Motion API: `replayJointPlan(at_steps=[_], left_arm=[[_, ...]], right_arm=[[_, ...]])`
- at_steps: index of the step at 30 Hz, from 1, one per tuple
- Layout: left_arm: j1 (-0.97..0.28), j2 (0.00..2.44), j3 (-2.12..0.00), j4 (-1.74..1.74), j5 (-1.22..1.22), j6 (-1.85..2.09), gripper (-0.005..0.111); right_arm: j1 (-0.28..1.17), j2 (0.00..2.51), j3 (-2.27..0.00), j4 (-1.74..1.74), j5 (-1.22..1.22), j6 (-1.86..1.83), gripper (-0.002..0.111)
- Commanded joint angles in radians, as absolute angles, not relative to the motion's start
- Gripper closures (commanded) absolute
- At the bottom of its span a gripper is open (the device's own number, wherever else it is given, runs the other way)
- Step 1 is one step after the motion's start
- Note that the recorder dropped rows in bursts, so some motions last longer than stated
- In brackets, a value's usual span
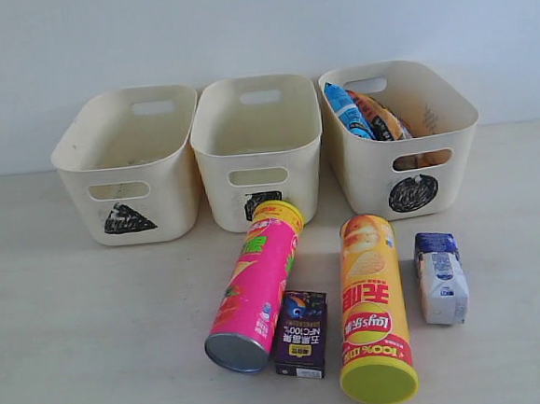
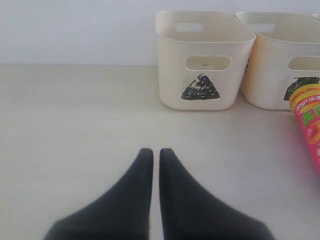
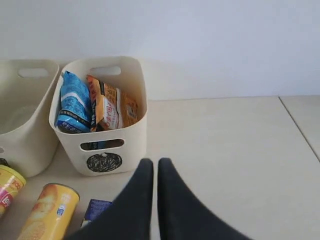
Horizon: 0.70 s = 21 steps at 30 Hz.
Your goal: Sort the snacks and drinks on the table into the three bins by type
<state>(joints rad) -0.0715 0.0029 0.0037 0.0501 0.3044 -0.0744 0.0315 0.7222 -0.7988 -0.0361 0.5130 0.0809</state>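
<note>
Pink chip tube (image 1: 254,287) and yellow-orange chip tube (image 1: 373,308) lie flat, long axes 12–6 o'clock; both pincers (image 2: 155,156) (image 3: 155,166) pressed together over bare beige worktop (image 1: 94,347)

The exterior view looks down from the front, facing the 3 bins (image 1: 261,151) at 12 o'clock. Both low wrist views face likewise, sharing the middle bin (image 2: 280,60).

Three cream bins are counted: one marked with a triangle (image 1: 127,166), one with a square (image 1: 258,152), one with a circle (image 1: 399,138). Two chip tubes are seen, one pink (image 1: 256,285) and one yellow-orange (image 1: 372,308). Two small drink cartons are counted, a dark purple box (image 1: 300,334) and a white-and-blue pack (image 1: 441,277). Two crinkly bags are counted, one blue (image 1: 347,112), one orange-brown (image 1: 380,117).
</note>
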Motion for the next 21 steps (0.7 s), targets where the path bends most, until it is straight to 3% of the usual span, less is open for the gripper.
replayJointPlan(at_steps=[1, 10, 15, 21], left_arm=[[-0.07, 0.0, 0.0, 0.046, 0.297, -0.081, 0.103], [-0.07, 0.0, 0.0, 0.046, 0.297, -0.081, 0.103], [-0.07, 0.0, 0.0, 0.046, 0.297, -0.081, 0.103], [-0.07, 0.0, 0.0, 0.046, 0.297, -0.081, 0.103]], right_arm=[[0.029, 0.65, -0.791, -0.037, 0.513, 0.076, 0.108], [0.029, 0.55, -0.759, -0.044, 0.624, 0.0, 0.108], [0.029, 0.383, -0.531, -0.036, 0.452, -0.018, 0.108], [0.029, 0.144, -0.321, -0.036, 0.415, -0.018, 0.108]])
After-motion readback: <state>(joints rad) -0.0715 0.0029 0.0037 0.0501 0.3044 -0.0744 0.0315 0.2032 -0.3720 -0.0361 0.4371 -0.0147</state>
